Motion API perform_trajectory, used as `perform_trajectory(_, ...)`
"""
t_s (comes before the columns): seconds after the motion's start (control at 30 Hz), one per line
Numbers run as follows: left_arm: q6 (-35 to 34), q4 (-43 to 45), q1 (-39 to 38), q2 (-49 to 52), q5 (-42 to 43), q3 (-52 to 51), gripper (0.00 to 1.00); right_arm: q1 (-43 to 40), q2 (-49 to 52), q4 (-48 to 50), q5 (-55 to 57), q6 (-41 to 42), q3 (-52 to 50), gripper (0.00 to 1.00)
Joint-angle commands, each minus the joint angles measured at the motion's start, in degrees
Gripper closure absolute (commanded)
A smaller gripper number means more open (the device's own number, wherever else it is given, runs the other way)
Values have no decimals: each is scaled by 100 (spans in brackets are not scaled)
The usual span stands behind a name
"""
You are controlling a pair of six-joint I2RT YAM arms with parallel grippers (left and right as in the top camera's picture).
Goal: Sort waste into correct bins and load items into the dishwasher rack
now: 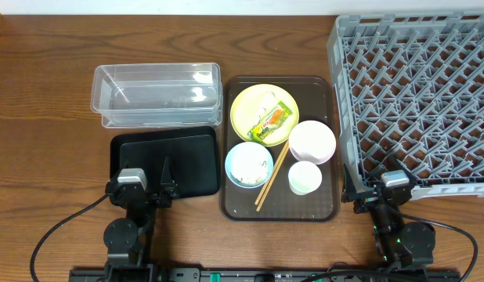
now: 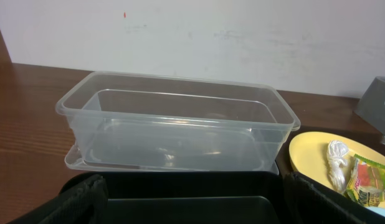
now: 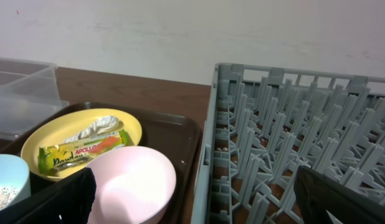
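2 arms at the near edge of the wooden table [image 1: 46, 94], seen from overhead; left gripper [image 1: 144, 186] over the near edge of the black tray [image 1: 187, 160], right gripper [image 1: 371, 193] at the near left corner of the dishwasher rack [image 1: 414, 94], neither holding anything; clear tub [image 1: 157, 94] just behind the black tray, both left of the brown serving tray [image 1: 281, 215]; on that serving tray, yellow plate [image 1: 242, 110] at the back left carrying the snack wrapper [image 1: 272, 121] and the white scrap [image 1: 261, 102], white bowl [image 1: 312, 141] to its right, light-blue bowl [image 1: 248, 163] in front with rice grains [image 1: 246, 170] inside, small white cup [image 1: 305, 177] at the front right, chopsticks [image 1: 272, 176] lying aslant between blue bowl and cup; rack bare of dishes. From the left wrist, 2 dark fingers [image 2: 74, 202] at the lower corners, set wide apart with nothing between; black tray below, clear tub straight ahead, plate edge with scrap and wrapper at the right. From the right wrist, fingers [image 3: 348, 199] likewise spread wide and unladen; rack filling the right half, white bowl close at the lower left, plate with wrapper and scrap behind it, blue bowl with rice at the left edge.
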Motion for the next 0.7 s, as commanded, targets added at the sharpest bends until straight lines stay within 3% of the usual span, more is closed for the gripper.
perform_trajectory(0.0,74,-258,13,-24,-4,-52,8,79,-31,-13,52,-28,-11,1)
perform_trajectory(0.47,-146,-264,11,-20,2,-26,8,79,-13,-28,199,-22,26,1)
perform_trajectory(0.67,-146,-695,11,498,63,575,8,79,376,-505,581,238,632,1)
